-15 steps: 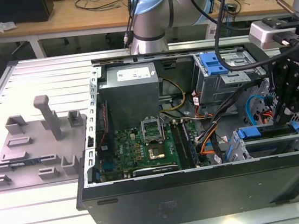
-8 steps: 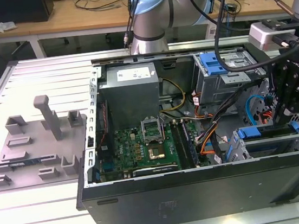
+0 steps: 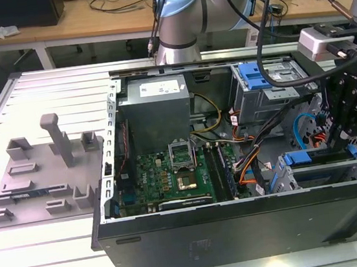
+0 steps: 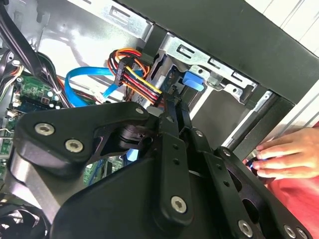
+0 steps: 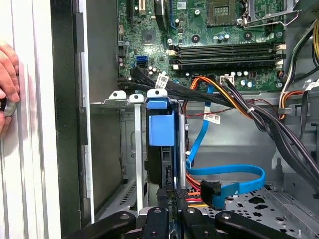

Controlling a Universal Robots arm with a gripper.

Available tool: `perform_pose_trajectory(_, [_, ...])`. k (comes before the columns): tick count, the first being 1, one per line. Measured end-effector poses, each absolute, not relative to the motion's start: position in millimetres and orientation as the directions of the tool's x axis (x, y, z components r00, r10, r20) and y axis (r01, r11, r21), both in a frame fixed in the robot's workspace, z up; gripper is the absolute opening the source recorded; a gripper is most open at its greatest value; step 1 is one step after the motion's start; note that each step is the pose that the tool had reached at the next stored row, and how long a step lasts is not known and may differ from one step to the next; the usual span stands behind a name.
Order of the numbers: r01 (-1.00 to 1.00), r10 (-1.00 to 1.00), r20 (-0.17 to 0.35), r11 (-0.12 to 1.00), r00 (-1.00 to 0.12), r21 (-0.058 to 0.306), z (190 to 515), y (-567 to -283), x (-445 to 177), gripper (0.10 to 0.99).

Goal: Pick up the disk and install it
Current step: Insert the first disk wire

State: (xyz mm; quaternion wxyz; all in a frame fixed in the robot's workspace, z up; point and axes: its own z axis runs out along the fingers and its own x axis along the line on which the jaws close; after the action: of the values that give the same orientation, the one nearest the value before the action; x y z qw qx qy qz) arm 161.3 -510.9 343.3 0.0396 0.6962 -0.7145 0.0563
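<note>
The disk (image 5: 161, 130) stands on edge in a slot of the metal drive cage (image 5: 107, 149) inside the open computer case; its blue frame faces the camera in the first wrist view. In the exterior view the disk (image 3: 315, 156) lies along the cage at the case's right. My gripper (image 5: 172, 211) is directly over the disk's near end, its black fingers (image 5: 155, 215) close together on either side of it. In the second wrist view the gripper (image 4: 174, 103) narrows to a tip beside a blue latch (image 4: 194, 80). In the exterior view the gripper (image 3: 349, 142) hangs just above the cage.
A loose blue data cable (image 5: 229, 175) and an orange-red power bundle (image 5: 187, 196) lie beside the cage. The motherboard (image 3: 177, 173) and grey power supply (image 3: 156, 107) fill the case's left half. A person's hand (image 5: 7, 84) rests outside the case wall. A grey fixture (image 3: 47, 175) sits at the exterior view's left.
</note>
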Motion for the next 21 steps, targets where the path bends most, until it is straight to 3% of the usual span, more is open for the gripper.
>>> perform_pose_trajectory(21, [-0.999, -0.990, 0.135, 0.024, -0.027, -0.025, 339.0, -509.2, 161.2, 0.165])
